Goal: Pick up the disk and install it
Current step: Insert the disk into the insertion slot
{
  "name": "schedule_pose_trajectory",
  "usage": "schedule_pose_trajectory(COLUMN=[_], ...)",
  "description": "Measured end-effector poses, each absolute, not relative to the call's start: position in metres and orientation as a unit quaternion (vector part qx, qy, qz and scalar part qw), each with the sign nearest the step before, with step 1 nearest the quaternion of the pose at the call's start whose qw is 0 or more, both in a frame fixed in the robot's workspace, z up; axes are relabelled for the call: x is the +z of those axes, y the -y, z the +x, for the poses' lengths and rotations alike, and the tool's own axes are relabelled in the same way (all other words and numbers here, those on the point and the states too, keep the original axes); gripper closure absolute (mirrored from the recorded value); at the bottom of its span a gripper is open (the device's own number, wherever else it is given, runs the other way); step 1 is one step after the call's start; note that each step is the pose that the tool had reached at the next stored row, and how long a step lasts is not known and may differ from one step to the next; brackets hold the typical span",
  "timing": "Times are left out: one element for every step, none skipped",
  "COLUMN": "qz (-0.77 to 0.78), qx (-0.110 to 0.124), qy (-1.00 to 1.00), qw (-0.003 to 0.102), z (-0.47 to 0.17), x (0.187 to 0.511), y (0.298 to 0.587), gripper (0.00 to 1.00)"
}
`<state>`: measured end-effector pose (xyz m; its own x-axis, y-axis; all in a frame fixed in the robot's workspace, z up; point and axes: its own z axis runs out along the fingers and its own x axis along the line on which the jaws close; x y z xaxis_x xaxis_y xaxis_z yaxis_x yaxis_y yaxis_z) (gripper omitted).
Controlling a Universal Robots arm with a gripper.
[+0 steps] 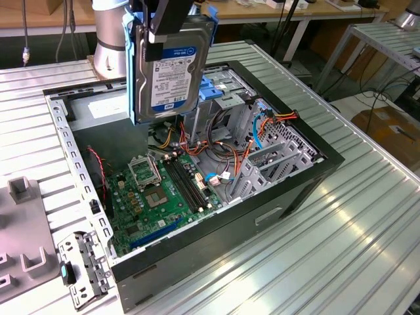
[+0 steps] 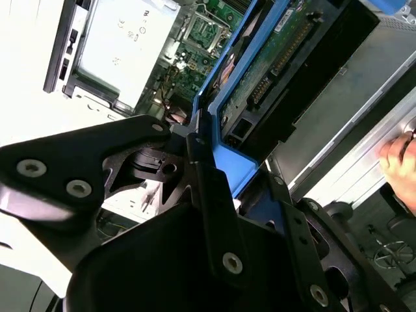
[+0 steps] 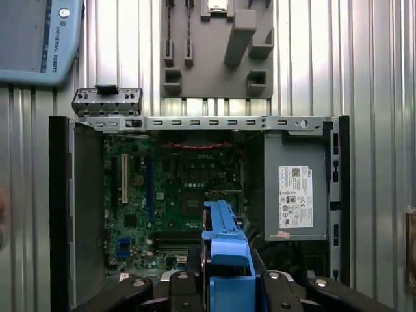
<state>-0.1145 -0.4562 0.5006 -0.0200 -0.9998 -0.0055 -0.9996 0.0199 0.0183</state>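
In the exterior view you see the black gripper (image 1: 165,33) clamped on the disk (image 1: 172,75), a flat silver-grey hard drive with blue plastic side rails. It is upright at the frame's top centre, above the open black computer case (image 1: 289,190). In the second wrist view, black fingers (image 2: 211,195) pinch its blue rail. In the first wrist view it hangs over the green motherboard (image 3: 169,188).

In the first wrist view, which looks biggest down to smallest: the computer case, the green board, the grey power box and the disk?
1. computer case
2. green board
3. grey power box
The disk hangs right by the camera, so I can't rank it.
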Motion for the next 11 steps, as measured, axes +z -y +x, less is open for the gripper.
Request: schedule_pose_trajectory(qz=[0.7, 0.7, 0.7, 0.7, 0.7, 0.7, 0.7, 0.7, 0.7, 0.7, 0.7], qx=[-0.008, -0.008, -0.008, -0.008, -0.008, -0.008, -0.008, -0.008, -0.008, -0.008, -0.008], qy=[0.714, 0.714, 0.714, 0.714, 0.714, 0.714, 0.714, 0.714, 0.714, 0.714, 0.714], qw=[0.004, 0.004, 0.004, 0.004, 0.005, 0.004, 0.004, 0.004, 0.004, 0.004, 0.004], z=[-0.1145, -0.1145, -0.1146, -0.1145, -0.1145, -0.1145, -0.1145, -0.1145, -0.1146, -0.1146, -0.1146], x=[0.5006, 0.5006, 0.5005, 0.5006, 0.5006, 0.5006, 0.5006, 0.5005, 0.5005, 0.5005, 0.5005], y=[0.4576, 0.4591, 0.46, 0.4608, 0.4615, 0.4623, 0.4634, 0.4643, 0.4654, 0.4658, 0.4659], gripper=[0.63, 0.63, 0.63, 0.63, 0.63, 0.63, 0.63, 0.63, 0.63, 0.63, 0.63])
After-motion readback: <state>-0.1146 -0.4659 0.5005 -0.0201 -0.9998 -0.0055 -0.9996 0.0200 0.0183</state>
